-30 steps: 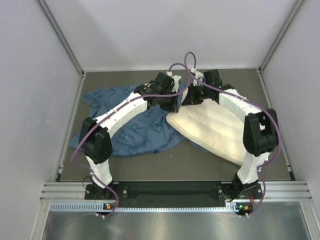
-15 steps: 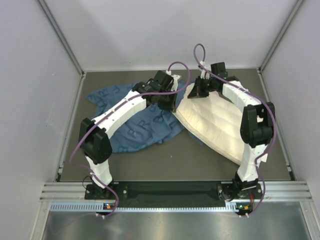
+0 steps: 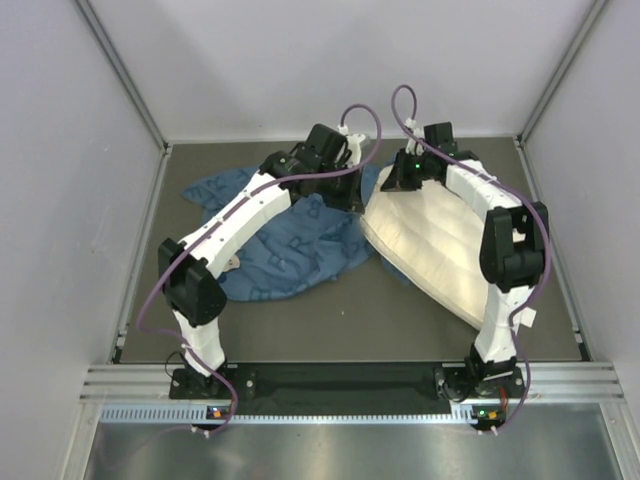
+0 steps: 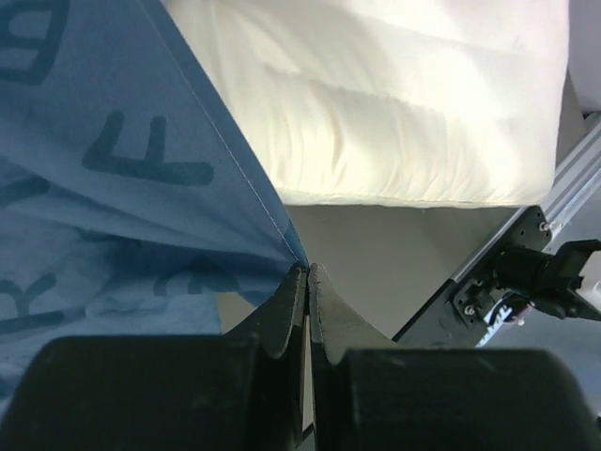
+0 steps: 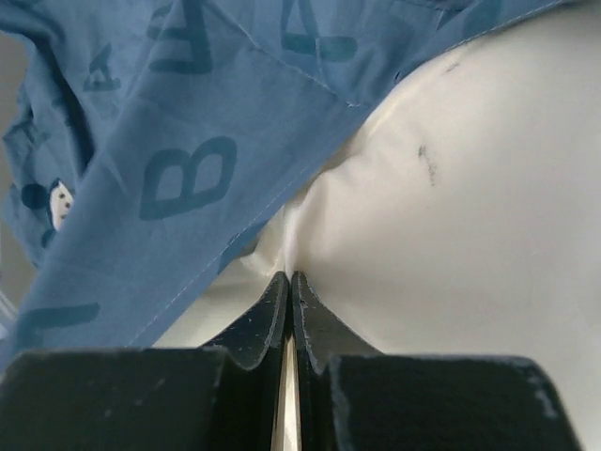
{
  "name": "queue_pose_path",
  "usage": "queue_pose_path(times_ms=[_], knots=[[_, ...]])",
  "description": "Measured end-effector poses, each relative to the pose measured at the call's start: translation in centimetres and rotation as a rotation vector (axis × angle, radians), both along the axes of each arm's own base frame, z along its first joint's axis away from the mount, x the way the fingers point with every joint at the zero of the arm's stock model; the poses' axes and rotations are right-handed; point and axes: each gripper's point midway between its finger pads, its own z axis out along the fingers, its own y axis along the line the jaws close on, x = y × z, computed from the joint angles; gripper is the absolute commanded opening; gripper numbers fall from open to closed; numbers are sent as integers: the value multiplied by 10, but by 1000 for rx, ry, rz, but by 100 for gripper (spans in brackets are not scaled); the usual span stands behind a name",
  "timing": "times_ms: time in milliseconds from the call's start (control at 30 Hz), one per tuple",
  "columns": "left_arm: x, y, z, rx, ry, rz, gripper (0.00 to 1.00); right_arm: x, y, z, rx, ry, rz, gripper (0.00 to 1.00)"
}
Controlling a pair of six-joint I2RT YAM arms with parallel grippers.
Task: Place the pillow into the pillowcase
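Observation:
The cream-white pillow lies slanted on the right half of the table. The blue lettered pillowcase lies crumpled to its left, its far edge lifted. My left gripper is shut on the pillowcase's hem, held up next to the pillow's far left corner. My right gripper is shut on a pinch of the pillow's fabric at its far end. In the right wrist view the pillowcase drapes over the pillow's edge just beyond the shut fingertips.
Grey walls close in the table on three sides. A metal rail runs along the near edge by the arm bases. Purple cables loop above both wrists.
Both grippers have moved toward the far wall. The pillow's far end has been dragged farther and right, and the pillowcase's edge has been pulled up and away with the left gripper.

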Motion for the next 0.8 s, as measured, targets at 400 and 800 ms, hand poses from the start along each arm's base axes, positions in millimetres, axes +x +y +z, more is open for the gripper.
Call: queue_pose_path(times_ms=[400, 800], knots=[[41, -33, -18, -4, 63, 40, 1, -100, 53, 27, 42, -258, 176, 4], [18, -29, -47, -7, 186, 52, 0, -130, 58, 2, 74, -240, 241, 0]])
